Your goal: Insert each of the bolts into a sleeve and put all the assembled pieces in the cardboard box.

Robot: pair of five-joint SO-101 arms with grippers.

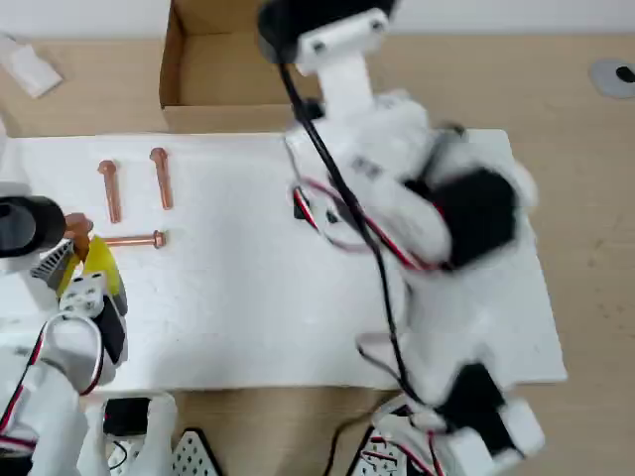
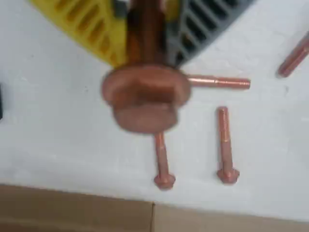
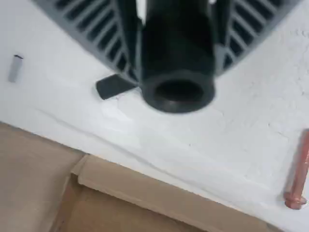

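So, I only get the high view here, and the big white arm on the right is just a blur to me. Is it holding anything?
Observer: Yes. Its wrist view shows a black sleeve clamped in the right jaws, open end toward the camera.
Operator: And the arm with the yellow part?
Observer: The left jaws grip a copper bolt by its shank, with the head pointing at the camera.
Operator: Is there anything lying on the sheet that I might be missing?
Observer: A small grey cylinder lies on the white sheet. It may be another sleeve, but I cannot tell.
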